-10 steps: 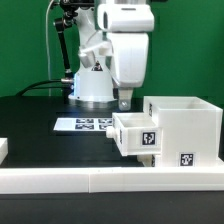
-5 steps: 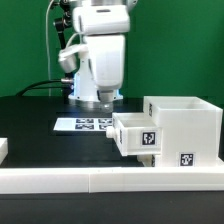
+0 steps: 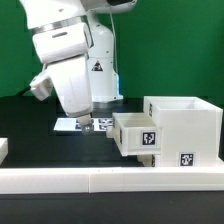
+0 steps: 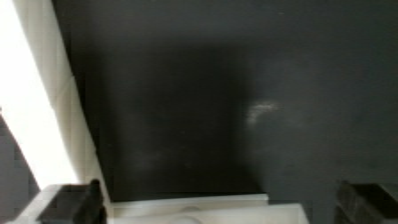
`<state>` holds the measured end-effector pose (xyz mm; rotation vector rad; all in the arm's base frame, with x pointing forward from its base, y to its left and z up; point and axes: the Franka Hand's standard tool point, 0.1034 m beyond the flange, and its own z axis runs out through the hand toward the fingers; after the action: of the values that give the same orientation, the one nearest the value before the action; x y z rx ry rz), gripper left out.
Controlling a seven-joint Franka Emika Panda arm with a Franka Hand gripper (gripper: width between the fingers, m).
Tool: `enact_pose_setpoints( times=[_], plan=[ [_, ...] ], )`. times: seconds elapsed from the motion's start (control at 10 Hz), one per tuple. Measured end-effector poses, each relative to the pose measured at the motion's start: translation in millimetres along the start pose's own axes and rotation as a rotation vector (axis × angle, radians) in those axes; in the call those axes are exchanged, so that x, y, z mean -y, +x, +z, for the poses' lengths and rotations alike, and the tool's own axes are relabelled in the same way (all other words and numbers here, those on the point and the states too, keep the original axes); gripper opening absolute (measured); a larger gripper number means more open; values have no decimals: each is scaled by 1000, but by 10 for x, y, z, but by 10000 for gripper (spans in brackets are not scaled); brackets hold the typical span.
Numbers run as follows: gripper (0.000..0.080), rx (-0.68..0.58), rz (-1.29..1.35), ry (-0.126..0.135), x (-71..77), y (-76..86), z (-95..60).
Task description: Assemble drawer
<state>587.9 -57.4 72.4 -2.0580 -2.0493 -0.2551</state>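
The white drawer casing [image 3: 186, 128] stands on the black table at the exterior view's right, against the front rail. One knobbed tray [image 3: 134, 135] with a square tag sits partly pushed into its left side. My gripper [image 3: 85, 123] hangs low over the table, to the left of the tray and apart from it. In the wrist view the gripper [image 4: 221, 203] is open, with its dark fingers [image 4: 71, 205] wide apart and nothing between them. A white edge [image 4: 187, 213] shows below them; I cannot tell what it is. The second tray is not clearly in view.
The marker board [image 3: 100, 124] lies flat on the table just behind the gripper. A low white rail [image 3: 100, 180] runs along the front edge. A small white piece [image 3: 3, 149] is cut off at the exterior view's left edge. A white strip [image 4: 36, 100] borders the wrist view.
The arm has swung from beside the tray toward the exterior view's left and tilted. The gripper is now over bare table in front of the marker board. The tray and casing have not moved.
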Motion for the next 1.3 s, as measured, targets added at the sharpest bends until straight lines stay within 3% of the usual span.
enact_pose_setpoints(
  times=[0.2, 0.6, 1.0, 1.3],
  plan=[
    [648, -10, -2, 13, 2, 101, 135],
    [648, -9, 7, -4, -33, 349, 203],
    [648, -10, 14, -1, -19, 301, 218],
    [648, -18, -21, 2, -32, 459, 266]
  ],
)
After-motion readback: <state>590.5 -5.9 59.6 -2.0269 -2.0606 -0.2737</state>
